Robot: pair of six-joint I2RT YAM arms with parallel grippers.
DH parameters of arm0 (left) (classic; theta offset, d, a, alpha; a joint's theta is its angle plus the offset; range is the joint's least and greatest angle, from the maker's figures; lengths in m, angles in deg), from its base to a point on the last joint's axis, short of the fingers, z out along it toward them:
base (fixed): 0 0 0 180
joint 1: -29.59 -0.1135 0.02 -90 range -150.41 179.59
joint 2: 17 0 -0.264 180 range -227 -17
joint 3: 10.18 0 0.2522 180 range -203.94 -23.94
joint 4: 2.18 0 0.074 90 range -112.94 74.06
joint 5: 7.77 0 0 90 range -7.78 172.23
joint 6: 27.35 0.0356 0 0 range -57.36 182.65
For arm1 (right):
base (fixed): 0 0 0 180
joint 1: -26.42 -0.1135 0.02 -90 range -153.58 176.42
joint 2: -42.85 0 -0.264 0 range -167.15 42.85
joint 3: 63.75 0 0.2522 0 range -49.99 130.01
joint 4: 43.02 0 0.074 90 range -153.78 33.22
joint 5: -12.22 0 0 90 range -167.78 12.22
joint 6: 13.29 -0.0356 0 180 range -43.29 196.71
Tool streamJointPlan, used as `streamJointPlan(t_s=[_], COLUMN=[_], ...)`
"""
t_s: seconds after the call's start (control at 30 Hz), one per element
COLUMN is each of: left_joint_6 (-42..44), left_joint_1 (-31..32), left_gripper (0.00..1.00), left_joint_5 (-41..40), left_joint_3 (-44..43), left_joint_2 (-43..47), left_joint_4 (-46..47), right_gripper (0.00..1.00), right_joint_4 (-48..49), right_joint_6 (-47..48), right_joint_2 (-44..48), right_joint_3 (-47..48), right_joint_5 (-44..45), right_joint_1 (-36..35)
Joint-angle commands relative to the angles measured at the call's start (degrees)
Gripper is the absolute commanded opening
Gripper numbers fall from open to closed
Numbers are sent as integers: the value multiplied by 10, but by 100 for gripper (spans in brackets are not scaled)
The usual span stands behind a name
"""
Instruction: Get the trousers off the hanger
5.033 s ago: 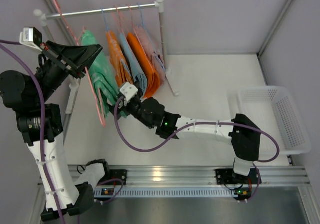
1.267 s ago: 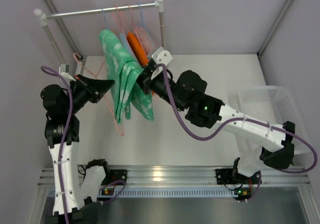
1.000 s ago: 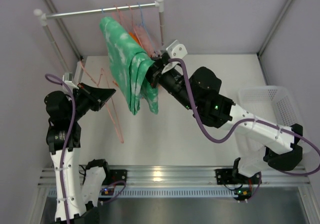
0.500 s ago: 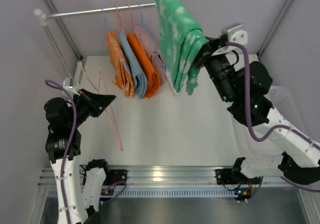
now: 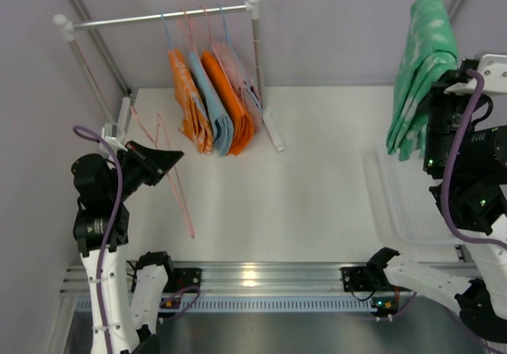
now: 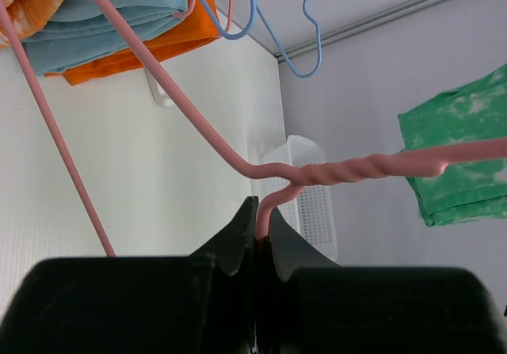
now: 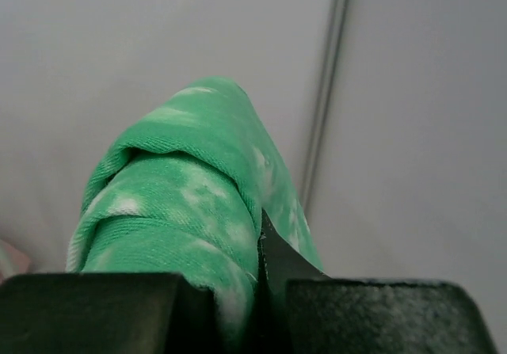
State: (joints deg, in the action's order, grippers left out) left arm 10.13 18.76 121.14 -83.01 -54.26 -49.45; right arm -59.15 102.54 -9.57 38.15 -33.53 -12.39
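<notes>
Left gripper (image 6: 257, 215) is pinching tight on the hanger (image 6: 348, 170), jaws closed just below its twisted neck. The bare pink wire is slanting down over the table (image 5: 301, 180) on the left side. Right gripper (image 7: 260, 247) is clamping shut on the trousers (image 7: 194, 203), holding them high at the far right above the white basket (image 5: 392, 211). Trousers are hanging folded in a thick mint-green bundle with pale blotches, well apart from the hanger. Orange and blue garments (image 5: 214, 108) are hanging on the rack.
</notes>
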Motion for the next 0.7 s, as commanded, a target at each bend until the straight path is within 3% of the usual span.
streamJointPlan(t_s=[0.0,0.2,0.47,0.67], left_joint_6=[-6,-10,-20,-26], left_joint_1=[0,0,0,0], left_gripper=[0,0,0,0], left_joint_5=[5,11,18,22], left_joint_3=[11,16,28,29], left_joint_2=[3,2,7,6], left_joint_4=[33,43,59,69], right_gripper=[0,0,0,0], right_joint_4=[-20,-133,-234,-297], right_joint_6=[58,72,13,-32], right_joint_2=[31,46,94,130], right_joint_3=[-19,-38,-90,-106], right_joint_5=[52,91,116,158], right_joint_1=[31,91,169,183])
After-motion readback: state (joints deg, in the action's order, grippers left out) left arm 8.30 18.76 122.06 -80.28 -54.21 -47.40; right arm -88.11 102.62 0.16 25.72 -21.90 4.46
